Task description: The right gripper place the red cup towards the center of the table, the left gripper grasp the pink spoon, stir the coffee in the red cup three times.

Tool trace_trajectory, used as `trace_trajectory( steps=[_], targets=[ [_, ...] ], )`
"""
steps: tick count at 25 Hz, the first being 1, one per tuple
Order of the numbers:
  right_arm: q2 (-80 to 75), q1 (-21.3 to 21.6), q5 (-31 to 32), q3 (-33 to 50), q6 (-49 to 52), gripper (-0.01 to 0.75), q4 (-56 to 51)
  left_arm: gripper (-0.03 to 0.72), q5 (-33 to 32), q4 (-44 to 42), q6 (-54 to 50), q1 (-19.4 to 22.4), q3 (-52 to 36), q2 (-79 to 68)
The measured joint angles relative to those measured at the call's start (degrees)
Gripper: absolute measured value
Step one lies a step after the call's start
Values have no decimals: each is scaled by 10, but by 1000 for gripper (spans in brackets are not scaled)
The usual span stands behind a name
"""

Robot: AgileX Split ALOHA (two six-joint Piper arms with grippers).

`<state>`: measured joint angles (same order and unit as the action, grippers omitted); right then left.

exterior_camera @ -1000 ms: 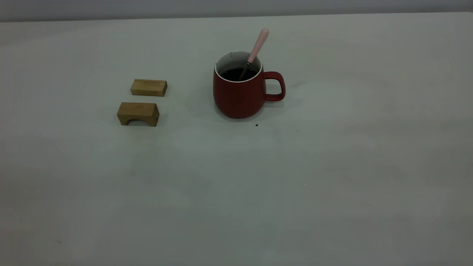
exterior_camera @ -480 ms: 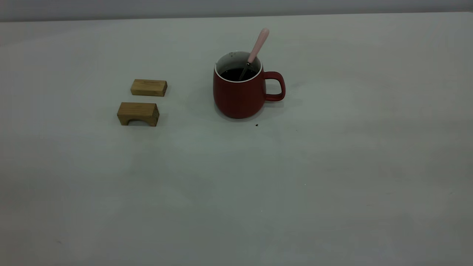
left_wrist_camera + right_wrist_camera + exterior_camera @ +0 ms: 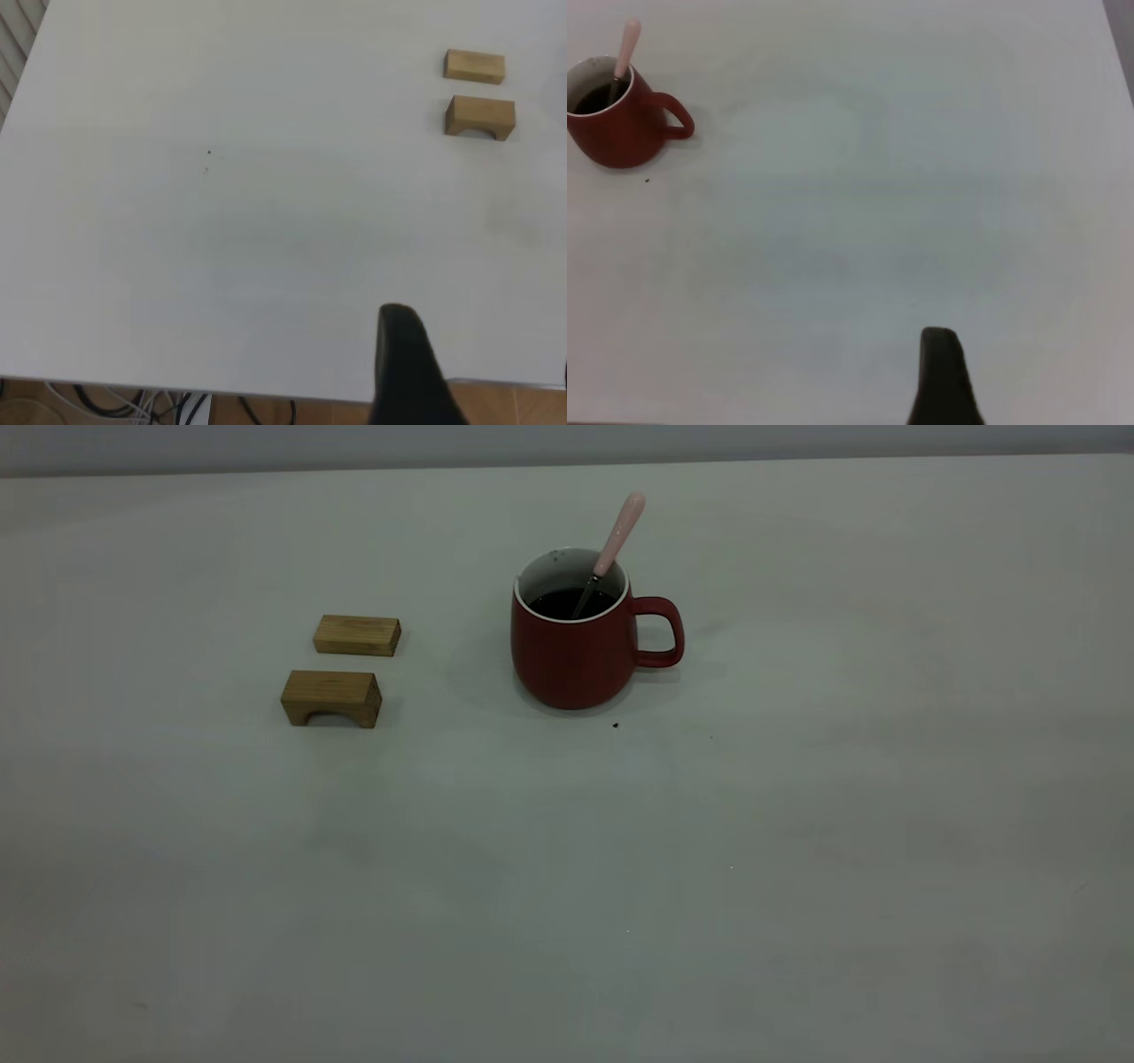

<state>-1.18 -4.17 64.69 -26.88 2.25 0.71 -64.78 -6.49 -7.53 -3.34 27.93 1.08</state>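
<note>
The red cup [image 3: 571,660] stands on the table [image 3: 567,868] a little behind its middle, handle pointing right. Dark coffee [image 3: 571,604] fills it. The pink spoon [image 3: 620,531] leans in the cup, its handle sticking up past the rim. Neither arm shows in the exterior view. In the right wrist view the cup [image 3: 611,133] and spoon [image 3: 629,40] sit far off from my right gripper [image 3: 1036,363], which is open and empty, with only one finger [image 3: 939,376] showing. My left gripper [image 3: 483,345] is open and empty over the table's near edge.
Two tan wooden blocks lie left of the cup: a flat one [image 3: 357,635] and an arched one [image 3: 331,698]. Both also appear in the left wrist view, the flat block [image 3: 475,66] and the arched block [image 3: 479,117]. Cables [image 3: 133,407] hang below the table's edge.
</note>
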Motion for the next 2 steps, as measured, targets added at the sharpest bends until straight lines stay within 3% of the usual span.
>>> trace_trajectory(
  steps=[2],
  targets=[
    [0,0,0,0,0,582,0,492,0,0,0,0,0,0]
  ],
)
